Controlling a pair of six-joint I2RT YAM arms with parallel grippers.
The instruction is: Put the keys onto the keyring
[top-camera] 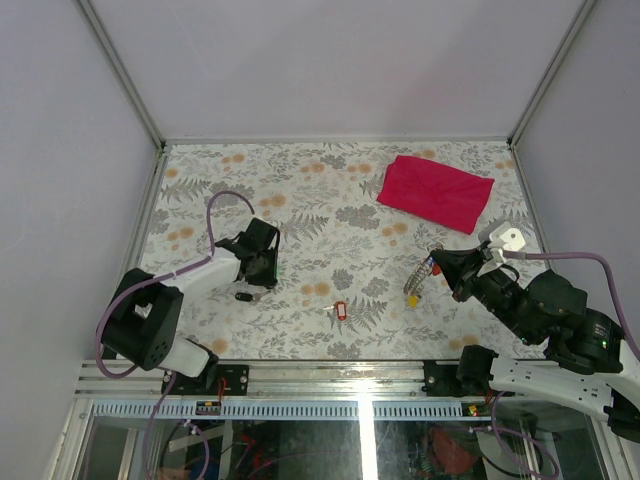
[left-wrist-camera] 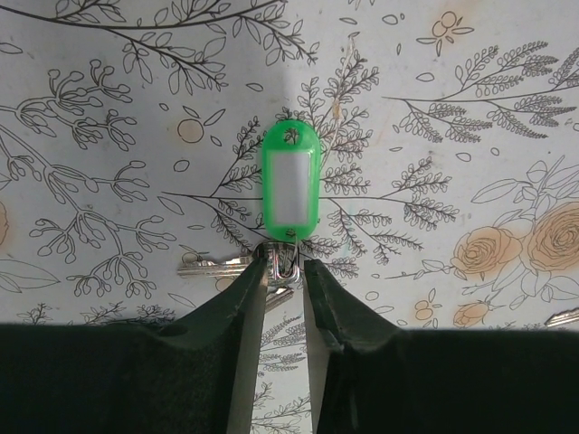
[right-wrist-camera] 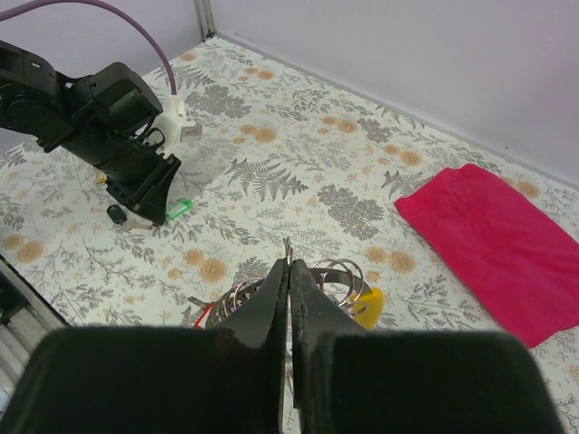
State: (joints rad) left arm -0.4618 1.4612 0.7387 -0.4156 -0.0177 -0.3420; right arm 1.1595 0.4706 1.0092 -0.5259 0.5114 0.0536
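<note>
Left gripper: lowered over the left half of the table, tips at the green key. The green tag lies flat on the table. Its small ring sits at the end nearest the gripper, and a silver blade points off to one side. The 2 fingers stand narrowly apart with that small ring between their tips. Whether they already grip it cannot be told.

Right gripper: over the right half of the table, fingers pressed together and pinching the keyring by a thin wire loop. Silver coils show on both sides of the tips in the right wrist view, with a yellow tag just beside them. From above, the bundle hangs below the fingertips. Whether its lower end touches the table cannot be told.

Loose items: 1 red key lies near the front edge, between the 2 grippers and apart from both. 1 black piece lies just in front of the left gripper.

Keyring and green key are well apart, on opposite sides of the table.

Other: 1 red cloth lies flat at the far right, beyond the right gripper.
</note>
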